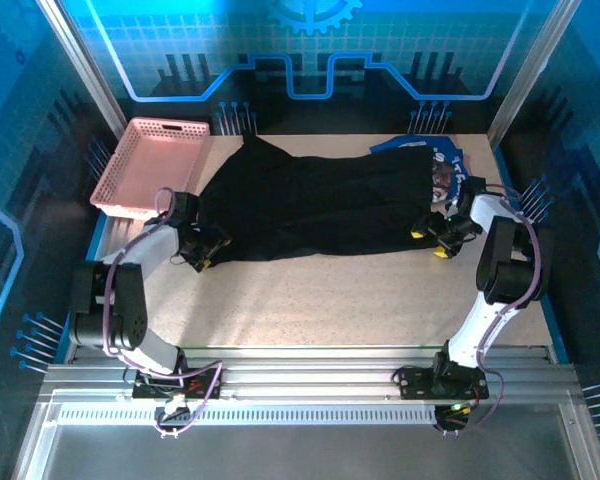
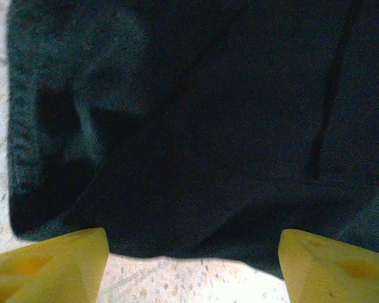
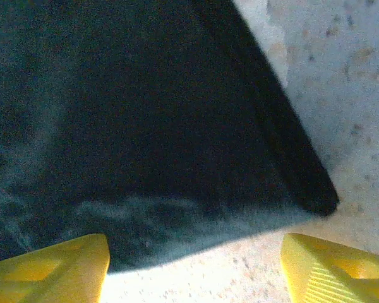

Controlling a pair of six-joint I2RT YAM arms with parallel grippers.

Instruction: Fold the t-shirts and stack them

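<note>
The black shirt [image 1: 320, 205] is lying spread across the middle of the table [image 1: 330, 300], stretching from just beside the basket [image 1: 150, 165] at the far left to the far right, its surface creased in long folds. The blue shirt [image 1: 442, 160] is lying at the far right corner, and the black shirt's right end is covering part of it, so only the blue cloth and a bit of white lettering and print are peeking out. The left gripper [image 1: 205, 250] is sitting low at the black shirt's left end, near its front edge. In the left wrist view its yellow fingers [image 2: 50, 265] are standing wide apart, the shirt's hem is lying just ahead of them, and bare table is showing between them; it is gripping nothing. The right gripper [image 1: 429, 243] is sitting at the shirt's right end, close to the front corner. In the right wrist view its fingers [image 3: 331, 268] are likewise spreading wide, a folded corner of black cloth is lying just ahead and a little to the right, speckled table is showing between the tips, and it too is gripping nothing.
</note>
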